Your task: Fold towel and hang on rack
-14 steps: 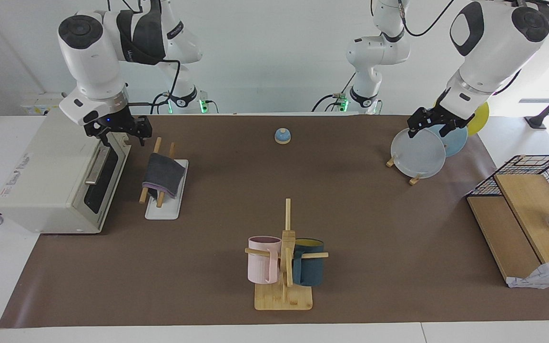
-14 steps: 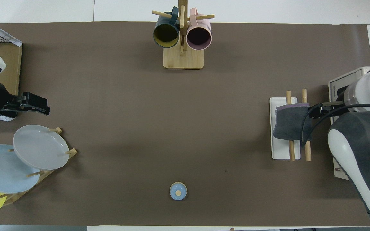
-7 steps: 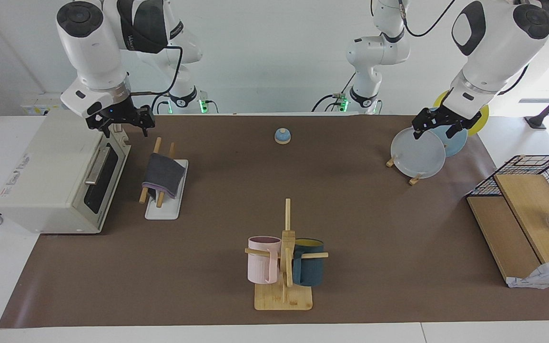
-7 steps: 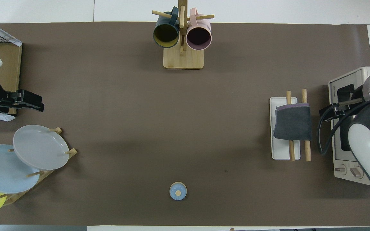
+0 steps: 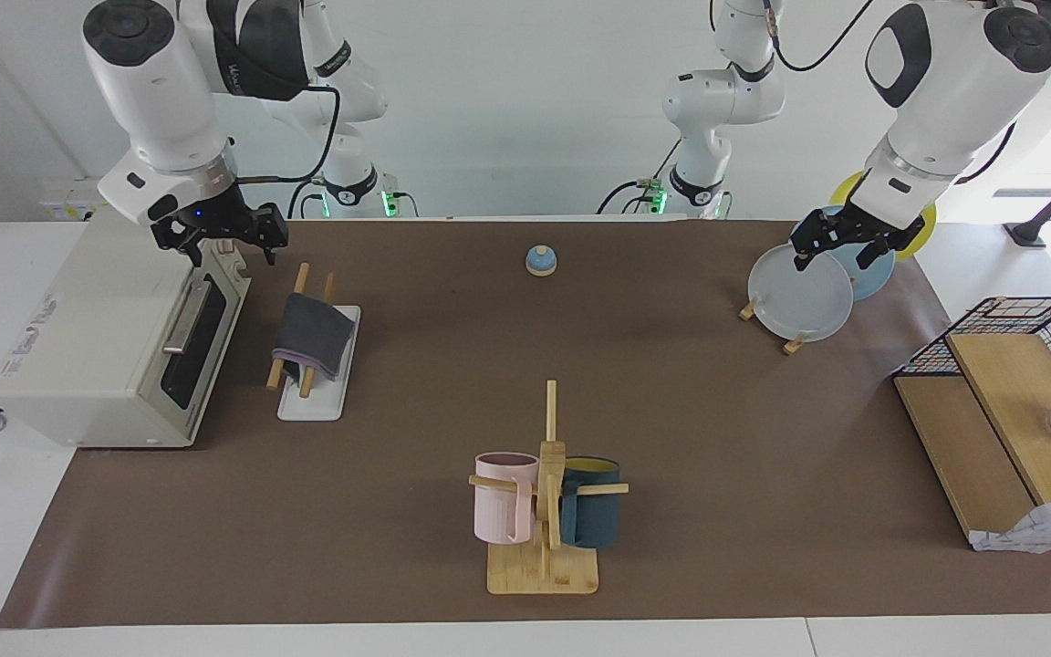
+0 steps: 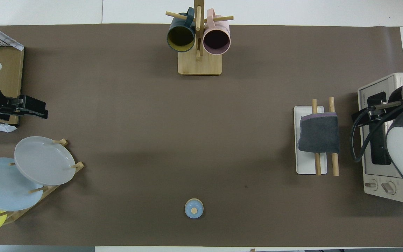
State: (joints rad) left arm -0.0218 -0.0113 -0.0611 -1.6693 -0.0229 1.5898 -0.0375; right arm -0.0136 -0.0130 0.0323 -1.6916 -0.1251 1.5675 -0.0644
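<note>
i see the towel [image 5: 311,336], a thin cloth folded with its dark grey face out and a purple strip at one edge, draped over the rack [image 5: 317,388], two long parallel light wooden rods above a flat white rectangular base. the towel lies across both rods, and the ends of the rods stick out of it on both sides. the rack stands on the brown mat of the desk [image 5: 717,438], toward the right arm's end, just beside the cream toaster oven [image 5: 97,351].

the right claw [image 5: 220,239] hangs in the air over the top edge of the toaster oven, apart from the towel and the rack. its fingers stand spread and nothing is between them, so i read it as released. in the overhead view only a dark part of it with a black cable shows over the oven.

the left claw [image 5: 837,246] hangs beside the round plates on the small wooden stand [image 5: 795,344], at the left arm's end of the desk. it is beside the pale grey plate [image 5: 799,297], with a light blue plate [image 5: 872,269] next to it. its fingers look apart and i see nothing held, so released too.

the bamboo mug tree [image 5: 546,547] with a pink mug [image 5: 503,497] and a dark teal mug [image 5: 591,516] stands at the desk edge farthest from the robots, and a small blue bell [image 5: 540,260] sits near the robots.
</note>
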